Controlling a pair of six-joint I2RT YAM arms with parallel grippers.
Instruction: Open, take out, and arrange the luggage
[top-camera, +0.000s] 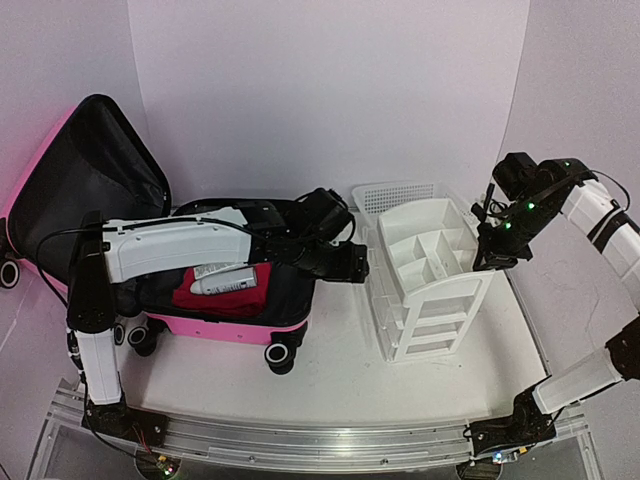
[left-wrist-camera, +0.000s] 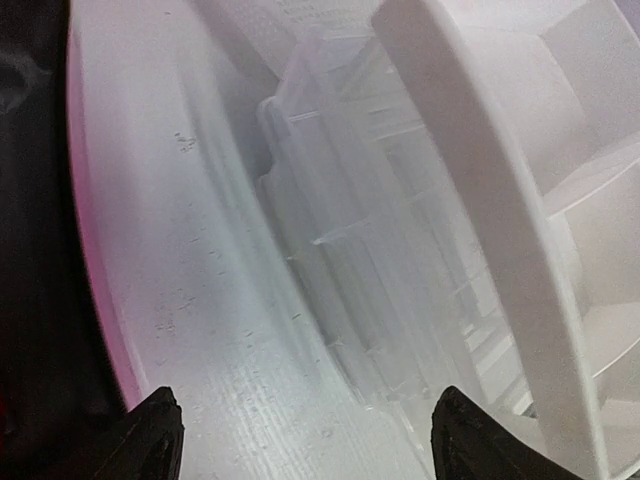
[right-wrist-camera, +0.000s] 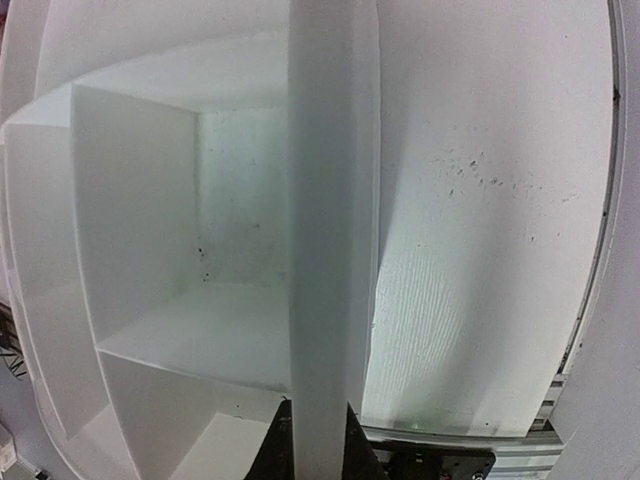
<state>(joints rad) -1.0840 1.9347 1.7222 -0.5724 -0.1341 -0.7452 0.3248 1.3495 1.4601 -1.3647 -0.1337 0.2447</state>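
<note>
The hot-pink luggage (top-camera: 240, 328) lies open at the left, its black-lined lid (top-camera: 95, 170) raised. A red cloth (top-camera: 222, 292) and a white tube (top-camera: 225, 281) lie in its base. My left gripper (top-camera: 360, 264) is open and empty between the luggage's right edge and the white drawer organizer (top-camera: 435, 290); its fingertips (left-wrist-camera: 160, 430) frame bare table in the left wrist view. My right gripper (top-camera: 492, 262) is shut on the organizer's right side wall (right-wrist-camera: 330, 240), which runs up between its fingers (right-wrist-camera: 280, 450).
A white mesh basket (top-camera: 395, 195) stands behind the organizer. Clear plastic drawers sit in the organizer's left side. The luggage's pink rim (left-wrist-camera: 85, 260) lies left of my left gripper. White walls close in the table.
</note>
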